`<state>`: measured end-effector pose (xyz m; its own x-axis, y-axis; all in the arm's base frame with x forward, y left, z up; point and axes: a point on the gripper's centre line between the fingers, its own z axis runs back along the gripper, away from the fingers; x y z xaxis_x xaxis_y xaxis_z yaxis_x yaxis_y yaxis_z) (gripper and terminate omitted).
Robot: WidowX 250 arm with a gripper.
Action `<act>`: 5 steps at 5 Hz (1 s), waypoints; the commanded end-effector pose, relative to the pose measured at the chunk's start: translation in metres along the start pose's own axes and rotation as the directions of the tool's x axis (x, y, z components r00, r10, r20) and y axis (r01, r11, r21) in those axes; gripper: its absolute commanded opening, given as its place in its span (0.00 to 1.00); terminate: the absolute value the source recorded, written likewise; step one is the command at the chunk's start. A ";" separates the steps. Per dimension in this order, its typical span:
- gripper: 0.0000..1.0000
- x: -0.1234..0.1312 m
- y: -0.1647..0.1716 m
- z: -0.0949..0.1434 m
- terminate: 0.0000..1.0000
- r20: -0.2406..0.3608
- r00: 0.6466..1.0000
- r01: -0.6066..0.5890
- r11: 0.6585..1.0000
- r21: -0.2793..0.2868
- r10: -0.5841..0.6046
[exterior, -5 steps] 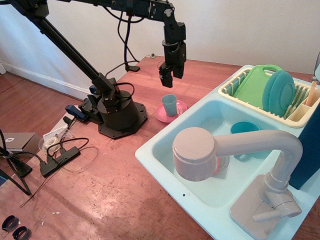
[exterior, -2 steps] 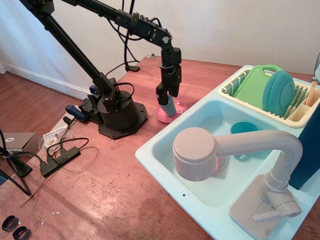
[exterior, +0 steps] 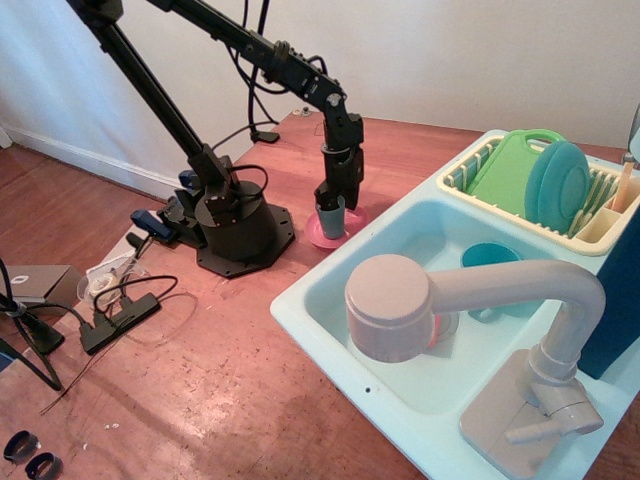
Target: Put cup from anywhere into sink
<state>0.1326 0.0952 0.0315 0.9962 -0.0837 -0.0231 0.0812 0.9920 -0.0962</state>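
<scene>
The cup (exterior: 331, 216) stands on the pink plate (exterior: 338, 227) on the tabletop (exterior: 220, 360), outside the sink (exterior: 330, 300), with the gripper (exterior: 331, 203) lowered around it, fingers apparently closing though I cannot tell; lifting and moving remain.

You see a smooth, glossy plastic sink (exterior: 330, 300), a likely plastic teal cup (exterior: 331, 217), and a reddish, faintly shiny wooden floor (exterior: 200, 380).

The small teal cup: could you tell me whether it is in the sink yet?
Not yet. The cup stands upright on the pink plate, outside the sink, with the gripper lowered onto it.
</scene>
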 end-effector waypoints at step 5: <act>0.00 0.038 0.031 0.098 0.00 0.014 0.993 0.115 0.977 0.179 -0.119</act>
<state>0.1882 0.1363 0.1508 0.9754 -0.2174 -0.0371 0.2197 0.9726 0.0764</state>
